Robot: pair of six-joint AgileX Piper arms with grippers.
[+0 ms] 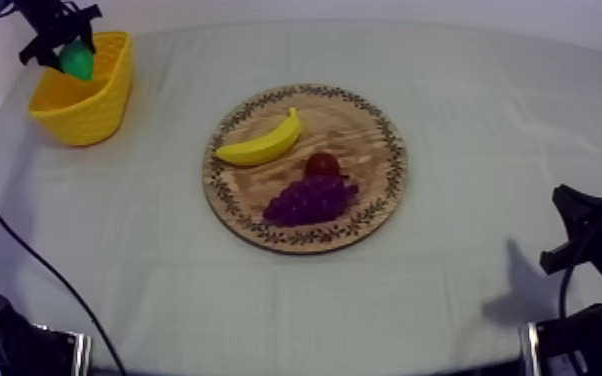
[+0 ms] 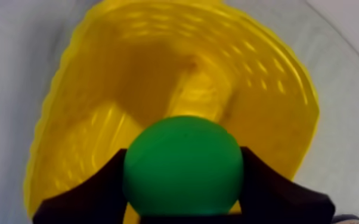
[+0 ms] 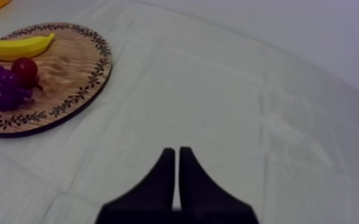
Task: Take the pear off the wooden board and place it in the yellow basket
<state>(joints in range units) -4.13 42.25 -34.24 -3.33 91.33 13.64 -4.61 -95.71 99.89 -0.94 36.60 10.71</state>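
Pear (image 1: 78,63) in its grasp, the left gripper (image 1: 69,48) hangs above the yellow basket (image 1: 105,105) at the far left corner of the table (image 1: 485,120). Its two black fingers (image 2: 83,199) are closed against the green fruit's flanks, one on each side. The pear sits squarely between them, its narrow end pointing down toward the basket's open mouth.

The fruit is not yet inside. It hovers over the opening, close to one rim, apparently touching neither wall nor floor. The hold looks chosen for a straight drop, since the basket's hollow lies below the pear, and a release here would likely finish the job.

On the round wooden board (image 1: 370,150) in mid-table lie the banana (image 1: 260,143), the bunch of grapes (image 1: 310,198) and the small red fruit (image 1: 322,164), well apart from the basket. The right gripper (image 3: 176,156) rests low at its own side, fingers pressed together on nothing, clear of the work.
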